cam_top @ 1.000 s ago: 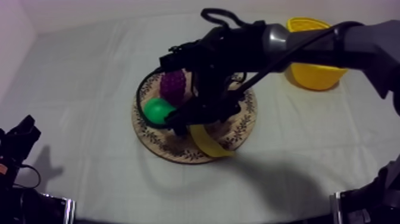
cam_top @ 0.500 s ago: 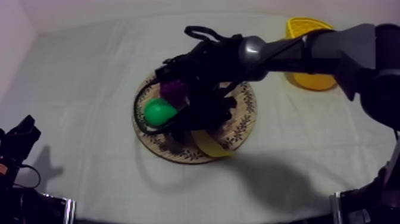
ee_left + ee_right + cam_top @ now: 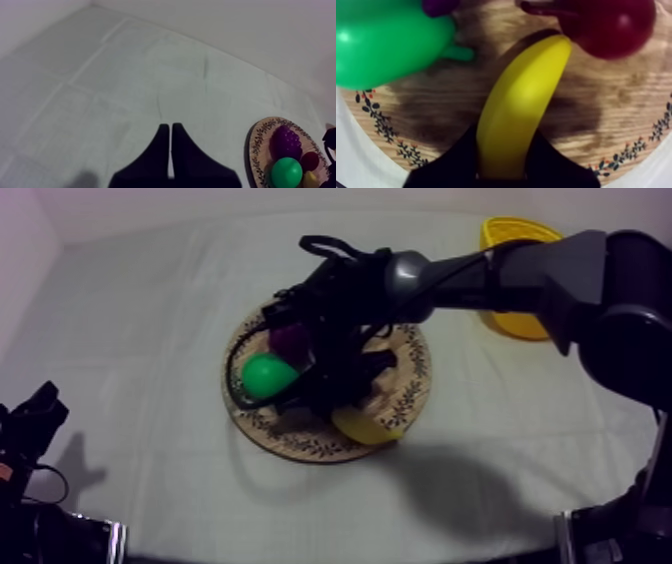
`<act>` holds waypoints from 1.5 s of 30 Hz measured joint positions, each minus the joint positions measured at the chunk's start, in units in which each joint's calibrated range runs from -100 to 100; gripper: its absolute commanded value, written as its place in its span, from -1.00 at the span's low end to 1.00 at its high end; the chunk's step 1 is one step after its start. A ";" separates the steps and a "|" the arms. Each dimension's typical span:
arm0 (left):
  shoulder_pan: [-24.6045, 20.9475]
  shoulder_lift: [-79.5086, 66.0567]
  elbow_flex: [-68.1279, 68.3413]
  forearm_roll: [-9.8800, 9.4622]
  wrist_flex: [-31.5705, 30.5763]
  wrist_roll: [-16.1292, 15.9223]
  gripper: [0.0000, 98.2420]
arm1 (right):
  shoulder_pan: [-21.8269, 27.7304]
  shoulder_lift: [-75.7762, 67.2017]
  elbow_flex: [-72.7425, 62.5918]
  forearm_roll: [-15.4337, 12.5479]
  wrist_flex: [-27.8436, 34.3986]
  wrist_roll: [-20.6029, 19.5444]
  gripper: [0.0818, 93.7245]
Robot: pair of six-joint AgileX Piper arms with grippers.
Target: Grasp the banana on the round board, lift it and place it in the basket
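My right end effector has just closed on the banana, grasping it and pulling it in at the wooden board's near-right rim, not yet lifted toward the far-right yellow basket.

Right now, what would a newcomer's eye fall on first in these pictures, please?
The right arm's jaws closed round the curved yellow toy banana at the round wooden board with a patterned rim. Beside it sits a bright green toy pear; the yellow basket stands far right on the grey-white cloth.
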 measured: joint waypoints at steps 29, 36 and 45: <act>0.00 0.00 0.00 0.00 0.00 0.00 -1.00 | 12.08 -36.30 0.06 14.69 2.62 1.85 -0.64; 0.00 0.00 0.00 0.00 0.00 0.00 -1.00 | 20.44 -33.06 -4.65 16.79 -0.94 3.01 -0.65; 0.00 0.00 0.00 0.00 0.00 0.00 -1.00 | 29.06 -27.74 -7.86 19.14 -4.61 3.18 -0.65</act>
